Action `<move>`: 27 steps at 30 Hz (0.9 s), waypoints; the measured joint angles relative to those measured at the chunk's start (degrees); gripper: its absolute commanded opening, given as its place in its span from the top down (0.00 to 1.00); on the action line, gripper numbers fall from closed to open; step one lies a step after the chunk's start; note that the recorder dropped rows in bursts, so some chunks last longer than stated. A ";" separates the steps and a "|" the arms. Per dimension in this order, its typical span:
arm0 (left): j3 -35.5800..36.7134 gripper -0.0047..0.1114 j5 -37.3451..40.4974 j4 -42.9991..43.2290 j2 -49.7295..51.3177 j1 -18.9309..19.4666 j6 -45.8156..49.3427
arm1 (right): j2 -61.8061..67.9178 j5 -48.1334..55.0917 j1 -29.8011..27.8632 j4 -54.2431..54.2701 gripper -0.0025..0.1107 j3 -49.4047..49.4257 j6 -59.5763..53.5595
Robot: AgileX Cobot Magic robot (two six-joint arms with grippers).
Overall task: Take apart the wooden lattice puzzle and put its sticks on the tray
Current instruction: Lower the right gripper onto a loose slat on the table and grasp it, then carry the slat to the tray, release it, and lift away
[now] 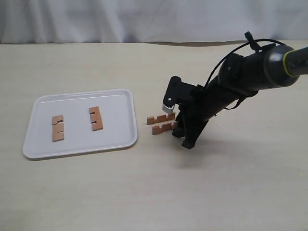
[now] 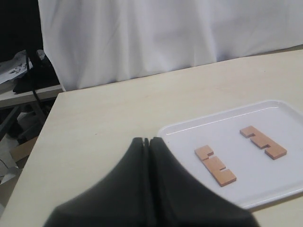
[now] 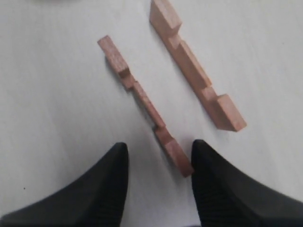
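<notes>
two sticks [image 1: 96, 118] on tray [image 1: 77, 102], two beside

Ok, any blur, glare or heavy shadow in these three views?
Exterior view: sharp, evenly lit, soft shadow on the table under the right gripper. Left wrist view: left gripper is a dark featureless mass; tray washed out. Right wrist view: sticks crisp, fingertips soft-edged.

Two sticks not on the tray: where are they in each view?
Exterior: the two sticks lie side by side on the table, just right of the tray, at the right claw.
Left wrist: not in it.
Right wrist: mid-picture, one stick's end between the claw's fingers.
Shared landmark: the right claw, exterior and right wrist.
</notes>
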 measured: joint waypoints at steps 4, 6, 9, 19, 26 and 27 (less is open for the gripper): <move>0.00 0.96 0.00 0.00 0.00 0.00 0.00 | 0.14 -0.12 0.00 4.38 0.75 0.00 -4.17; 0.00 0.96 0.00 0.00 0.00 0.00 0.00 | 0.30 -0.12 0.00 5.43 0.85 0.00 -5.04; 0.00 0.96 0.00 0.00 0.00 0.00 0.00 | 0.40 -0.12 0.00 5.98 0.94 0.00 -5.74; 0.00 0.96 0.00 0.00 0.00 0.00 0.00 | 0.01 2.28 0.00 6.19 0.94 0.00 -5.98; 0.00 0.96 0.00 0.00 0.00 0.00 0.00 | -6.51 7.91 0.65 6.42 0.94 0.00 -5.98; 0.00 0.96 0.00 0.00 0.00 0.00 0.00 | -7.67 8.03 1.14 6.51 0.94 0.00 -5.98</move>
